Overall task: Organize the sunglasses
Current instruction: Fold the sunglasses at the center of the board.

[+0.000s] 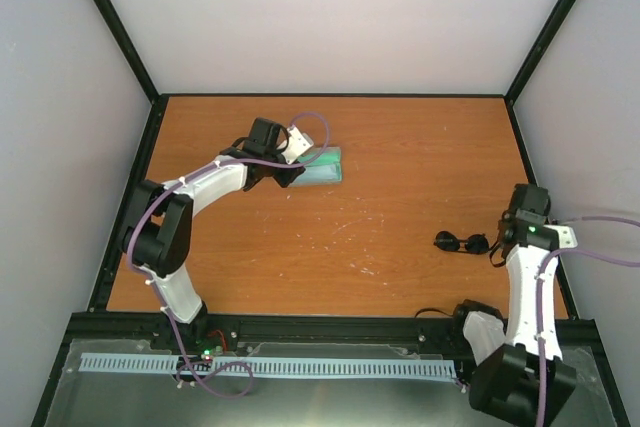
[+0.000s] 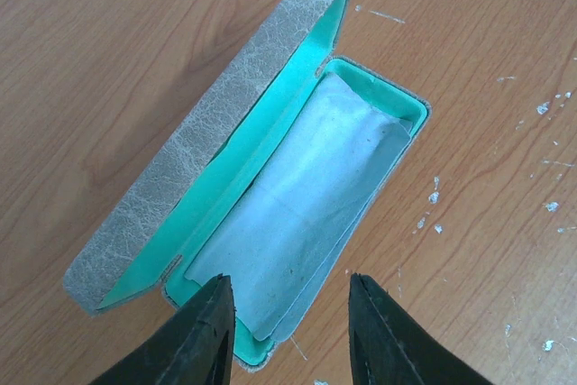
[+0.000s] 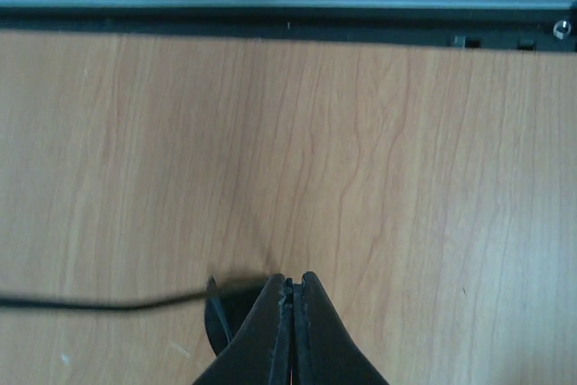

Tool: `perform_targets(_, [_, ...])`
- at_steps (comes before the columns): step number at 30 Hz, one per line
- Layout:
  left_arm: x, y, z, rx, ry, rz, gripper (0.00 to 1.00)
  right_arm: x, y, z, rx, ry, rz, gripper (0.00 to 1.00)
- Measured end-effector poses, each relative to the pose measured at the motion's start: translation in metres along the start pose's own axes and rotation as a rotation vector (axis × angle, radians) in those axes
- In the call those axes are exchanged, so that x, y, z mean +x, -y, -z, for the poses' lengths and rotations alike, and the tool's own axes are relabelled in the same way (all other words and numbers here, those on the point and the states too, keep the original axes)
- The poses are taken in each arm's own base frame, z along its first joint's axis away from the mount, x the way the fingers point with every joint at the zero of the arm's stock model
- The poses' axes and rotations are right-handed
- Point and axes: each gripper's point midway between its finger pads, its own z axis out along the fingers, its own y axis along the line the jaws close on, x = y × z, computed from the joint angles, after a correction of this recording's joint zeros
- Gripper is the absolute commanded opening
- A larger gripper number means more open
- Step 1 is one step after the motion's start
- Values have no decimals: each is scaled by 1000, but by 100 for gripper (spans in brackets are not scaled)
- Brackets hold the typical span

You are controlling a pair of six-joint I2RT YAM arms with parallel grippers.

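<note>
Wooden table [image 1: 400,137]: right gripper [image 3: 290,280] clamps tight on the sunglasses [image 1: 462,241] temple; left gripper [image 2: 290,293] hangs part open over the case [image 2: 225,105].

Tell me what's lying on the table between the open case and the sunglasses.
Nothing: the top external view shows only bare wooden table, with a few pale scuff marks, between the case and the sunglasses.

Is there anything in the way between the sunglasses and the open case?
The stretch of table between the sunglasses and the case holds nothing. But the left tool hangs open right over the case's near end, and a pale cloth lies in its tray, covering most of the lining.
</note>
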Motion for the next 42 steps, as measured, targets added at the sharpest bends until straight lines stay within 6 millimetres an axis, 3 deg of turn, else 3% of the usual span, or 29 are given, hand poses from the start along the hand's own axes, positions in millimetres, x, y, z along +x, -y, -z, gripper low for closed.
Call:
perform_targets(6, [6,0,-7,7,-18,7,37,-49,-13,-5,-28,46,-48,3])
perform_targets(9, [7,-3,-11,8,-24,12,37,-57,-17,-22,-33,9,-38,3])
perform_targets(13, [7,-6,-12,7,-24,16,37,-38,-22,-50,-26,-105,22,3])
perform_targets(17, [4,-7,-14,8,-20,16,37,-14,-27,-64,-68,-204,63,3])
perform_targets(31, [7,-8,-18,13,-26,20,37,50,-67,-64,-224,-382,215,3])
perform_targets(33, [7,-7,-18,13,-25,19,37,54,-69,-63,-235,-400,226,9])
perform_targets(35, [6,-8,-18,13,-20,19,37,58,-70,-63,-240,-415,237,31])
perform_targets(36, [5,-8,-18,13,-18,18,37,60,-69,-63,-238,-423,244,48])
perform_targets(37, [5,-8,-18,12,-16,18,37,62,-67,-63,-230,-431,251,56])
perform_targets(39, [3,-8,-18,10,-11,16,37,65,-61,-63,-208,-447,254,65])
perform_targets(42, [4,-9,-18,9,-9,16,37,72,-52,-61,-168,-490,228,71])
